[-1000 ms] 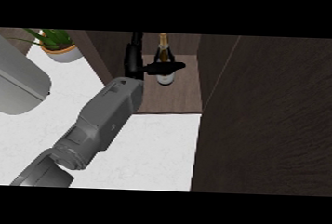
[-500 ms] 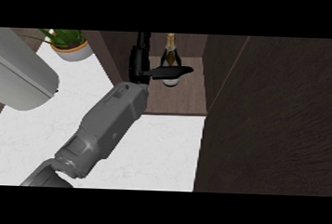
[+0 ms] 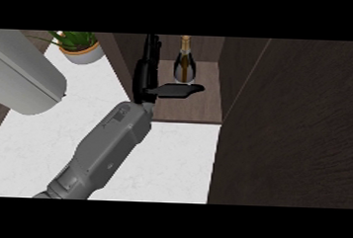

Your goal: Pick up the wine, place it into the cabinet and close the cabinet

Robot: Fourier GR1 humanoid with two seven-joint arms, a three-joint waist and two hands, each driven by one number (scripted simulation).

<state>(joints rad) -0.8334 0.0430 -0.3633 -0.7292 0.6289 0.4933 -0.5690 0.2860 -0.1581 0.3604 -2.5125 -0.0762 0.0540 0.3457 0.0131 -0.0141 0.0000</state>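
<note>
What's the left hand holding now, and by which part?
Nothing. The left hand is open, fingers straight, beside the wine standing in the cabinet.

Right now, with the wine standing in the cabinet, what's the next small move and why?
Probably draw the left robot hand back out of the cabinet. The wine bottle stands upright on the shelf, the fingers look straight beside it rather than curled round it, and the door is open.

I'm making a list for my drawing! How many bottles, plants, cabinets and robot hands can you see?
Bottles: 1, the wine
Plants: 1, the plant
Cabinets: 1, the cabinet
Hands: 1, the left hand
Total: 4
</note>
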